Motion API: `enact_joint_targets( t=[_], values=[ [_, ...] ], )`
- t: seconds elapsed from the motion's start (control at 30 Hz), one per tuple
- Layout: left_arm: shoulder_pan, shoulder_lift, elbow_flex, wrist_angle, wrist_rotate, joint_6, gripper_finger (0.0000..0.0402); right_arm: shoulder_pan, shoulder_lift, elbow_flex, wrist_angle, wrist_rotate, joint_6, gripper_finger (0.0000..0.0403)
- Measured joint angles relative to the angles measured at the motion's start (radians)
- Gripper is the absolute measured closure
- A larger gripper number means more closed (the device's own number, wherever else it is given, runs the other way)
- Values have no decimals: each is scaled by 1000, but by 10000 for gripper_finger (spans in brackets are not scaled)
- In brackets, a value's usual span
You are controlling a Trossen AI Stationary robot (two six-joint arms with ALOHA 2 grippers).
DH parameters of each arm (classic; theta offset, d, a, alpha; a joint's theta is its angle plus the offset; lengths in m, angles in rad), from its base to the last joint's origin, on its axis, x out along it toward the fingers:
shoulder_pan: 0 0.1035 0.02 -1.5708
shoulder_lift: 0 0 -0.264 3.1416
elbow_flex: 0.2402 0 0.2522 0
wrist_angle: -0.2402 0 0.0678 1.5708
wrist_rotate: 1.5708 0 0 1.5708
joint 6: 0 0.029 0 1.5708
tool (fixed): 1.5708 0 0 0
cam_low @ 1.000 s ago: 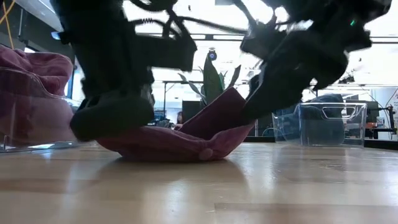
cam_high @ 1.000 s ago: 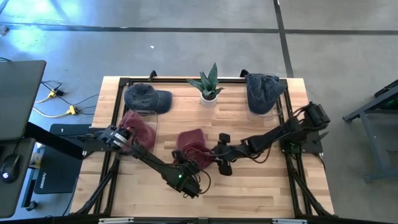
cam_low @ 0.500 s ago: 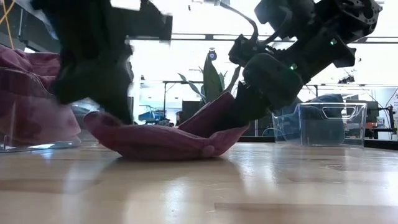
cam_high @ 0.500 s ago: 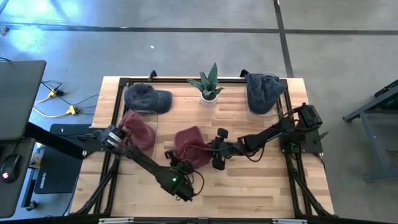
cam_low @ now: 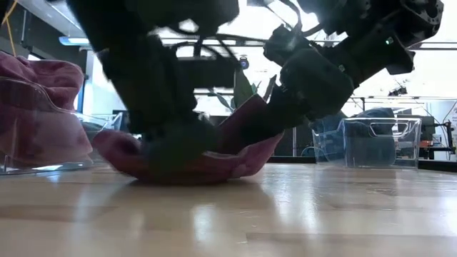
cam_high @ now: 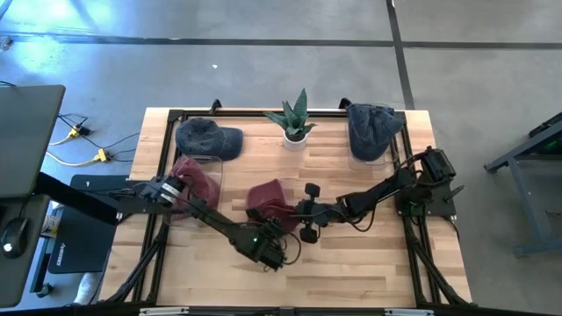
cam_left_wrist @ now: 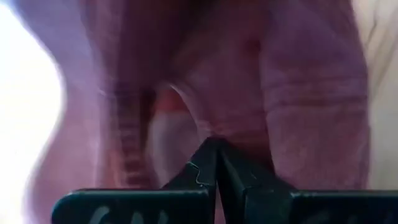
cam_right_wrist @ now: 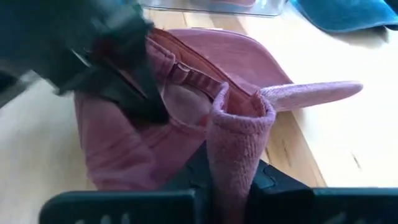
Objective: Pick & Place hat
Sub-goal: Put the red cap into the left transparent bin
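Both arms at maroon hat (cam_high: pixel 268 200)

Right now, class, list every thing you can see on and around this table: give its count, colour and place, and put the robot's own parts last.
Maroon hat: one, table centre, between both grippers.
Second maroon hat: one, in a clear bin at the left edge.
Blue hat: one, far left of the table.
Second blue hat: one, over a clear bin at the far right.
Potted plant: one, green in a white pot, far centre.
Table: one, light wood.
Laptop: one, dark, left of the table.
Left gripper: dark, fingers together against the central hat.
Right gripper: dark, shut on the central hat's fabric.
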Motion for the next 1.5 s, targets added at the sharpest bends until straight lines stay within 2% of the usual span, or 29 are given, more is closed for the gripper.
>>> enact_joint_targets(
  t=[0.17,0.33,0.4,0.53,0.67,0.73,0.9,1.0,1.13,1.2,1.27,1.33,1.5],
  values=[
    [23,-10,-36,104,100,126,401,1,-11,0,-18,-30,-40,396],
    [-19,-65,-31,59,155,167,401,6,-55,0,-68,-19,-18,384],
    [-45,-106,-33,10,129,138,401,10,-57,0,-69,-30,-16,382],
    [-78,-153,-42,31,16,96,401,14,-54,0,-68,-39,-15,395],
    [-74,-156,-88,183,5,147,401,14,-53,0,-58,-40,-16,394],
    [-55,-150,-139,299,38,193,401,16,-56,0,-57,-40,-16,387],
    [-5,-131,-249,569,238,321,401,25,-89,0,-60,-15,-20,389],
    [2,-135,-270,634,315,379,401,26,-96,0,-60,8,-20,397],
    [-17,-157,-267,600,329,430,401,26,-93,0,-60,7,-5,390],
    [-45,-192,-268,543,349,462,401,26,-91,-1,-64,9,6,386],
    [-76,-217,-263,427,355,432,401,25,-91,-5,-55,5,7,387],
    [-112,-233,-270,275,271,338,401,25,-91,-5,-55,-2,7,393],
    [-170,-257,-269,138,111,198,401,22,-91,-5,-57,-12,28,393]
  ],
)
